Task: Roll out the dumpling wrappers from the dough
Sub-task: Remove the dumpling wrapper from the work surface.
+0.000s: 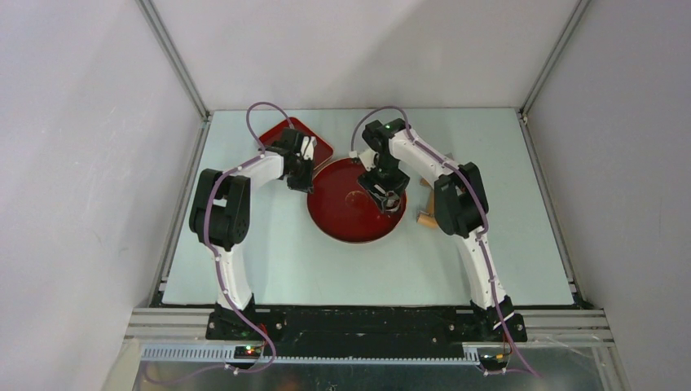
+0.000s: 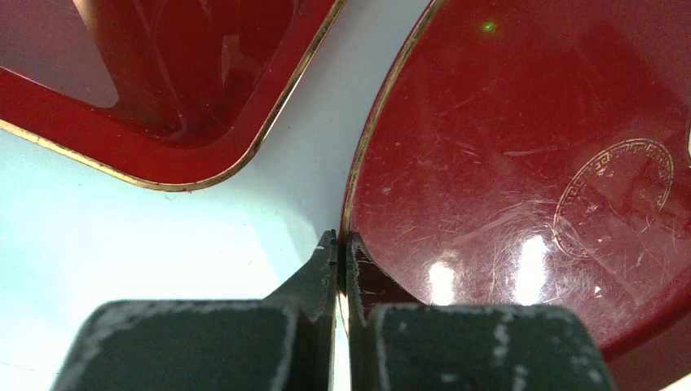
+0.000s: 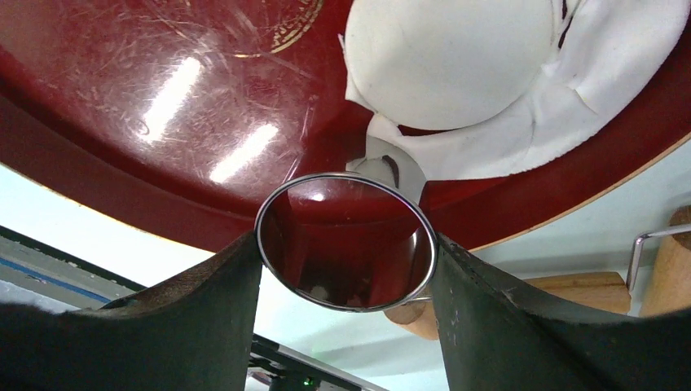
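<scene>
1. Bench: pale blue-white top; we record every item below on or over it.
2. Round plate: dark red lacquer, gold-lined rim, much scratched, gold emblem at its middle; mid-bench.
3. Square tray: same red, gold edge, rounded corners; at 10 o'clock of the plate, just beside it, a strip of bench between.
4. Metal ring: polished, over the plate's 3 o'clock side.
5. Wooden pieces: on the bench just off the plate at 3 o'clock, with a wire part; we cannot tell what kind of tool.
</scene>
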You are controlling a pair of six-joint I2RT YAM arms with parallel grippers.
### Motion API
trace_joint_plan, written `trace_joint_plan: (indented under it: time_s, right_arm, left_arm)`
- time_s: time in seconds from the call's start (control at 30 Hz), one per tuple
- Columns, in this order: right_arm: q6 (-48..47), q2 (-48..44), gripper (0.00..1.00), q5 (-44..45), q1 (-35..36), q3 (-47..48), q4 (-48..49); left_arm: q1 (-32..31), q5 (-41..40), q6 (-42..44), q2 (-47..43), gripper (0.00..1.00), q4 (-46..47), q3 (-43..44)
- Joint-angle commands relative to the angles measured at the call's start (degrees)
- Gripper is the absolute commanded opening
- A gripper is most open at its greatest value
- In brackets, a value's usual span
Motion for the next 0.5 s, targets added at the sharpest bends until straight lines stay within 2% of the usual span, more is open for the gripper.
trace_joint_plan:
  time_s: [0.0, 0.23, 0.47]
  right_arm:
    - [0.6, 1.2, 0.56, 0.0, -1.0, 0.8, -0.9]
    - [-0.6, 2.2, 0.56, -1.6, -1.7, 0.5, -1.9]
    - [-2.0, 2.0, 0.55, -8.4, -1.8, -1.3, -4.5]
  left_arm:
    - [0.1, -0.6, 1.5, -2.8, 0.00, 0.3, -0.5]
    - [0.1, -0.6, 1.5, -2.7, 0.00, 0.3, -0.5]
    - [0.1, -0.6, 1.4, -2.7, 0.00, 0.4, -0.5]
